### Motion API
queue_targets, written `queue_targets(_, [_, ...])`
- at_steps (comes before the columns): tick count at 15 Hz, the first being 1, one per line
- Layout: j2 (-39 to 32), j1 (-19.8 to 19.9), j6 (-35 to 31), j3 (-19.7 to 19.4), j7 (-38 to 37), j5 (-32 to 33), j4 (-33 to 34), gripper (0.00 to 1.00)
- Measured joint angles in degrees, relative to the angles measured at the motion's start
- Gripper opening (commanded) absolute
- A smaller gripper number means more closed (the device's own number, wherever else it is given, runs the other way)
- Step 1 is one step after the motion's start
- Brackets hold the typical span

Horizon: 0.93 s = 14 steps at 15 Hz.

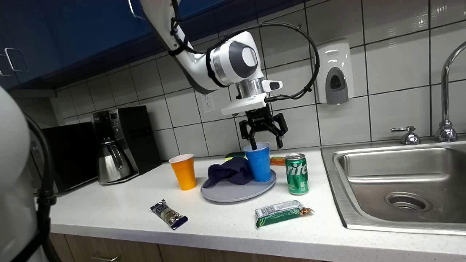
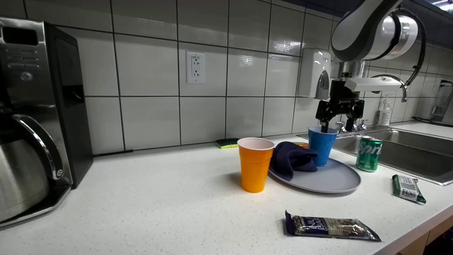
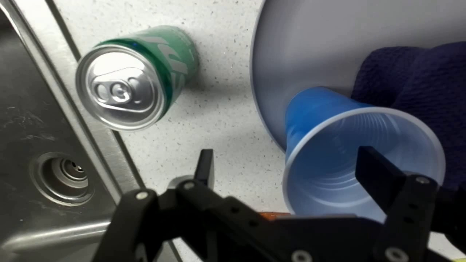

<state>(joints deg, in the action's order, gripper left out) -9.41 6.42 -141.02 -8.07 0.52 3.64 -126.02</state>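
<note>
the black fingers (image 3: pixel 380 178) stand wide apart, one at the mouth of the tall blue plastic cup (image 1: pixel 259 164) on the round grey plate (image 1: pixel 233 193); it looks light and squashy, so i'd pinch its rim gently.

Uneven artificial light, soft detail.
A ceiling lamp (image 2: pixel 443 5) glares in an exterior view; wall tiles (image 2: pixel 246 61) and can lid (image 3: pixel 122 89) carry highlights; soft shadows mark the desk (image 2: pixel 155 205); cabinets (image 1: pixel 72 40) fall dim. In the wrist view the pincer (image 3: pixel 285 160) renders near-black; print on the green can (image 1: pixel 279 214) appears blurred.
</note>
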Motion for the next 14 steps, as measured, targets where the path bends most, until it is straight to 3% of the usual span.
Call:
queue_targets(13, [-1.9, 0.0, -0.2, 0.0, 0.0, -0.1, 0.4, 1.0])
queue_targets(14, [-2.2, 0.0, -0.2, 0.0, 0.0, -0.1, 0.4, 0.75])
